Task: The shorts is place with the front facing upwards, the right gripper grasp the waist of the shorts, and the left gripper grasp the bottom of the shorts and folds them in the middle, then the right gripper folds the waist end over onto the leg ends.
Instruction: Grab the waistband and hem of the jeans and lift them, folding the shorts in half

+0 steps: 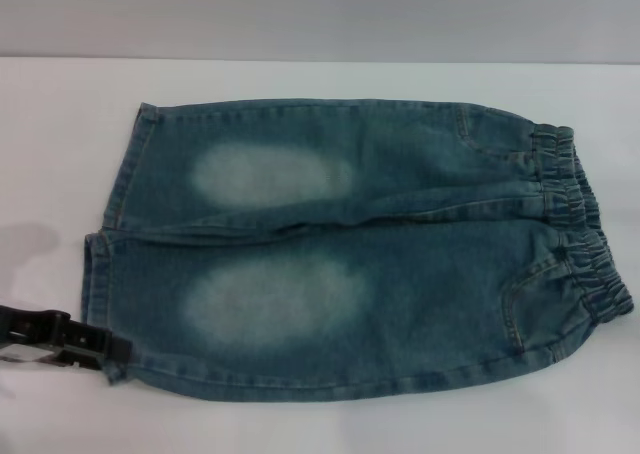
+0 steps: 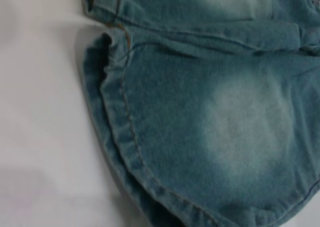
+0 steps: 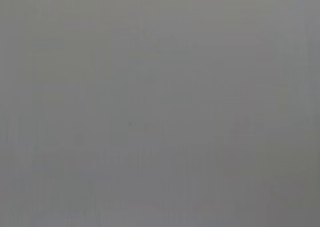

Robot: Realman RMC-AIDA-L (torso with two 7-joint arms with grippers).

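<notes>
1. Denim fills the head view: the shorts [image 1: 350, 249] lie flat and front up on a white table [image 1: 60, 144], legs pointing to the robot's left and waist to its right. Each leg front carries a pale faded oval. The waist of the shorts [image 1: 580, 224], a gathered elastic band puckered into small folds, sits at the right end with a stitched pocket seam just beside it. The bottom of the shorts [image 1: 105, 249], two straight hemmed leg openings, sits at the left end. The left gripper [image 1: 100, 352] reaches in low from the left edge, its black tip touching the near leg's hem corner; whether its claw is wide, narrow or pinching cloth cannot be told. The right gripper does not show here.

2. Left wrist view: the near leg's double-stitched hem [image 2: 125, 147] curves across the picture close up, with orange thread along the seam. The faded oval [image 2: 250, 132] lies past it, and the far leg's hem [image 2: 100, 4] shows beyond the gap between the legs. White table [image 2: 40, 112] lies beside the hems. No fingers show.

3. Right wrist view: only a plain grey field, with nothing to tell apart.
</notes>
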